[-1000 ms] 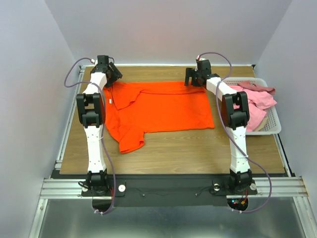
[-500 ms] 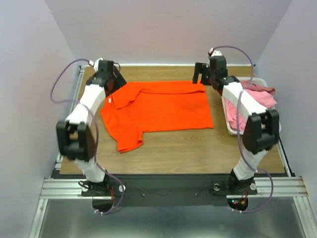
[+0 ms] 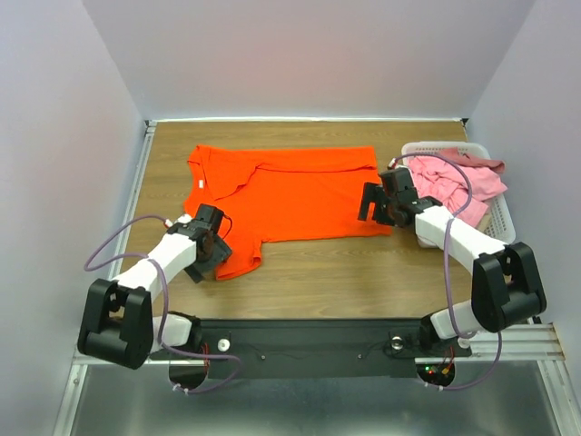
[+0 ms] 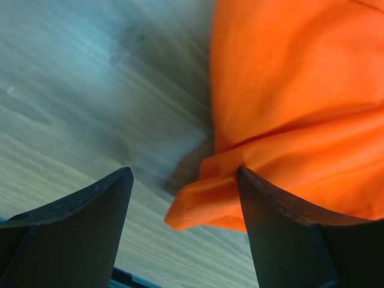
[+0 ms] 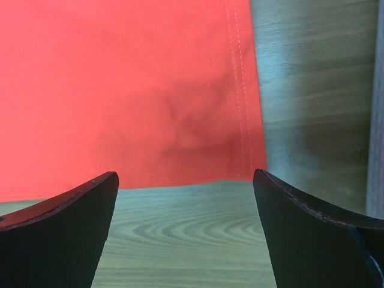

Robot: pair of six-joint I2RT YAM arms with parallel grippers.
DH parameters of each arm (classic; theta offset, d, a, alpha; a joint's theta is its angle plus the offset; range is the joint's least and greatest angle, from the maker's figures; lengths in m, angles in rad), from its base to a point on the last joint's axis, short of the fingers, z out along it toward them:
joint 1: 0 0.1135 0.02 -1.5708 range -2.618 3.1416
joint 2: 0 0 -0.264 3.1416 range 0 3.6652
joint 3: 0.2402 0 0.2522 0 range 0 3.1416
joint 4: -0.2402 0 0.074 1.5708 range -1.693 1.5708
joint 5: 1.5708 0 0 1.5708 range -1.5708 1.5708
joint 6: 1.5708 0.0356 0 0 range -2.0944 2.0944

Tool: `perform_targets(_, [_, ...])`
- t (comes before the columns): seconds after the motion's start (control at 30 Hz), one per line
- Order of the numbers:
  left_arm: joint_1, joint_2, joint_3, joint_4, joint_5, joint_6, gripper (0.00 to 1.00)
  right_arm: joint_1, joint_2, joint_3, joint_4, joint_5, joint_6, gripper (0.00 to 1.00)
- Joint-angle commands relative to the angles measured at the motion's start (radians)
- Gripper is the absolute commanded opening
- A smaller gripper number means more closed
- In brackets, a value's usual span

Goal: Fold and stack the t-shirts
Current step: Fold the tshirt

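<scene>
While the orange shirt [image 3: 290,195] is lying partly folded on the wooden table [image 3: 318,268], both arms are reaching low over its near edge. The left gripper [image 3: 211,247] is hovering with jaws apart at the near sleeve [image 4: 210,198], whose bunched tip is showing between the fingers, with nothing clamped. The right gripper [image 3: 378,202] is hanging with jaws wide apart over the near right corner of the hem [image 5: 255,162], also gripping nothing. Pink shirts [image 3: 458,182] are lying heaped in a white basket [image 3: 497,234] at the right edge. For a clean fold, each gripper is likely needing to sink until one finger is sliding under the cloth edge, pinching firmly, then both lifting together so the fold line is running straight. Whether the fingertips are touching the table is hard to judge. The rumpled sleeve is hiding its own layers, and the right arm is covering part of the basket, so the number of pink shirts is unclear
</scene>
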Motion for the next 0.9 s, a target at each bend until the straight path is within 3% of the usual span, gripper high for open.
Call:
perform_targets(0.0, [-0.005,-0.104,-0.014,-0.042,-0.015,-0.097,0.82,-0.001,-0.068,0.016,0.048,0.034,0.044,1.00])
perform_targets(0.53, [-0.066,-0.139,-0.106,0.007,0.097,-0.139,0.77,-0.001,-0.094,-0.010,0.045,0.108,0.062,1.00])
perform_targets(0.63, [-0.070,-0.136,-0.110,0.011,0.091,-0.150,0.63,-0.001,-0.097,-0.013,0.045,0.115,0.070,1.00])
perform_targets(0.7, [-0.071,-0.127,-0.112,0.016,0.086,-0.153,0.46,-0.001,-0.099,-0.015,0.044,0.117,0.075,1.00])
perform_targets(0.87, [-0.071,-0.095,-0.110,0.027,0.071,-0.147,0.15,-0.001,-0.114,-0.027,0.033,0.138,0.096,1.00])
